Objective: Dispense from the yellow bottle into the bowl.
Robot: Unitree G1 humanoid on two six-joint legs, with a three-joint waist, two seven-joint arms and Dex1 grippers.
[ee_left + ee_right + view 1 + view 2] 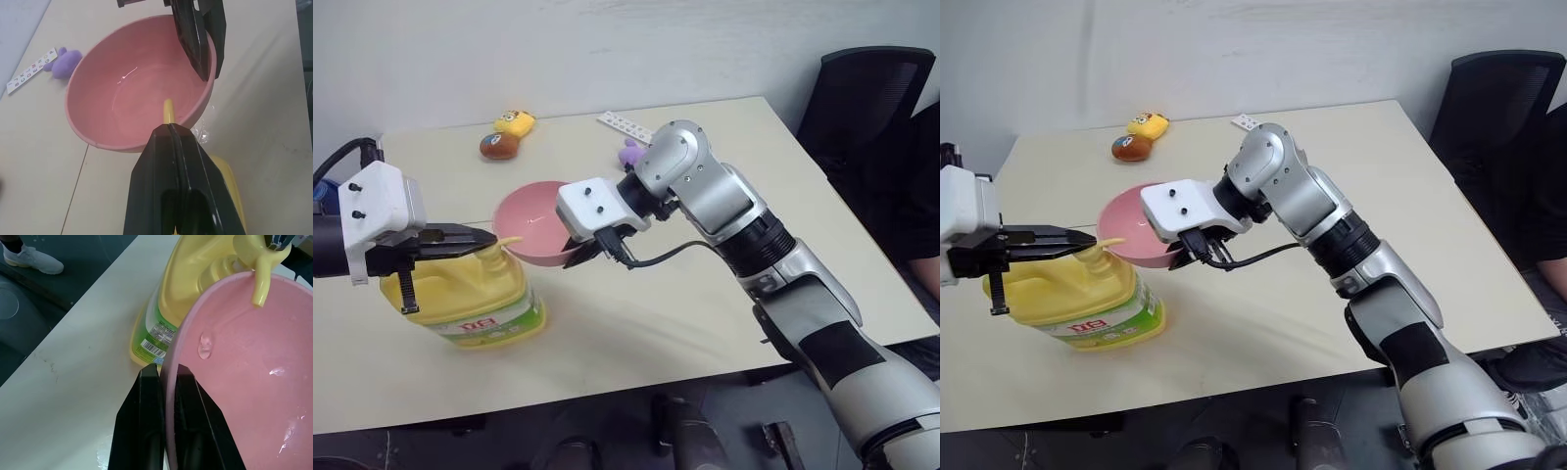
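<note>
Two grippers share the job: the right gripper (pixel 164 382) pinches the rim of the pink bowl (pixel 538 230), lifting and tilting it so its mouth sits right under the pump spout (pixel 260 281) of the yellow bottle (pixel 475 304), which stands at the near left of the table (pixel 724 294). The left gripper (pixel 171 134), fingers pressed together with nothing between them, rests on the pump head, apparently to push it down. A drop (pixel 205 343) of liquid clings inside the bowl below the spout, so dispensing seems under way.
</note>
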